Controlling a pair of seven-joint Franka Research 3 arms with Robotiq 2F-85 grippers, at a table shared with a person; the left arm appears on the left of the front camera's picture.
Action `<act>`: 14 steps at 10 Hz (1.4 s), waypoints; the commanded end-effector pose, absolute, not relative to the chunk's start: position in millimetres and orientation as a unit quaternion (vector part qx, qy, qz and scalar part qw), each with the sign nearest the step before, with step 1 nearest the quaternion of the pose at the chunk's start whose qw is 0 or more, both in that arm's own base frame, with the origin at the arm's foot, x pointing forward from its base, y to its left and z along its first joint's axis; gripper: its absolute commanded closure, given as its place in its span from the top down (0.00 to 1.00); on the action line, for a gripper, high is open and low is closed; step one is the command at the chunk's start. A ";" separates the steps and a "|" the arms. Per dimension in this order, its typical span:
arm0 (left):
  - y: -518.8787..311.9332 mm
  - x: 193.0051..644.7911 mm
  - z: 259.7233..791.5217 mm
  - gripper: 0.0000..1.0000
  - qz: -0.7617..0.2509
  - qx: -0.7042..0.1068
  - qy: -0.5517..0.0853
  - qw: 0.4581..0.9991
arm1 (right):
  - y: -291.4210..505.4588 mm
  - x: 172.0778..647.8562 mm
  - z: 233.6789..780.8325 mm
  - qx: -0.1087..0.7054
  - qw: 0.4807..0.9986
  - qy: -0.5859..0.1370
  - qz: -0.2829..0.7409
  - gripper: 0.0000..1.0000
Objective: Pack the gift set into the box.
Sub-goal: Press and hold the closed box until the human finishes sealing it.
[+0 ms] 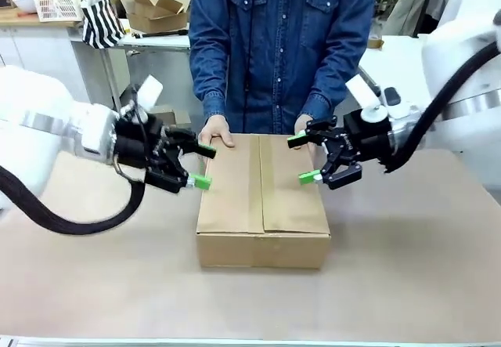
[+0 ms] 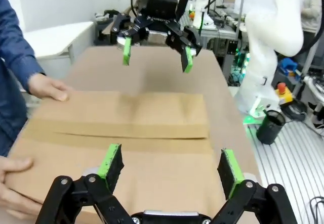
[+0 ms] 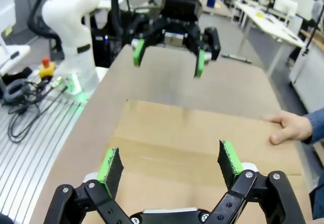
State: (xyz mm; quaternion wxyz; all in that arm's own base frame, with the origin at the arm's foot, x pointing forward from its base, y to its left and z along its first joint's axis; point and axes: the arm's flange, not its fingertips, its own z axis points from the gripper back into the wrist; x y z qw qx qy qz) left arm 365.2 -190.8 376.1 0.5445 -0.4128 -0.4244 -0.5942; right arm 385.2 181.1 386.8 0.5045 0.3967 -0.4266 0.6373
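Plain brown corrugated cardboard box, top flaps shut, lying mid-table between my arms. My left gripper and right gripper hover just beside its two ends, jaws spread wide and empty. A person's hands rest on its far edge.

White arms, black cables; black left claw, right claw.

No lettering, label or number can be read on the box or elsewhere.
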 end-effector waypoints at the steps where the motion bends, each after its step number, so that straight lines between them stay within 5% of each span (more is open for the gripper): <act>1: -211.4 383.9 339.3 1.00 -0.564 -0.405 -0.440 0.569 | 191.5 388.3 376.5 0.387 0.523 -0.419 0.634 1.00; 2: -212.8 385.4 350.2 1.00 -0.523 -0.428 -0.413 0.611 | 190.7 379.7 381.6 0.388 0.565 -0.397 0.610 1.00; 3: -198.3 369.9 350.9 1.00 -0.585 -0.413 -0.419 0.557 | 185.9 386.4 378.3 0.398 0.510 -0.418 0.637 1.00; 5: -207.4 380.4 336.3 1.00 -0.585 -0.371 -0.441 0.571 | 187.8 401.5 363.7 0.334 0.572 -0.398 0.635 1.00; 14: -210.2 396.9 301.0 1.00 -0.577 -0.458 -0.391 0.551 | 173.2 403.3 308.4 0.339 0.618 -0.353 0.615 1.00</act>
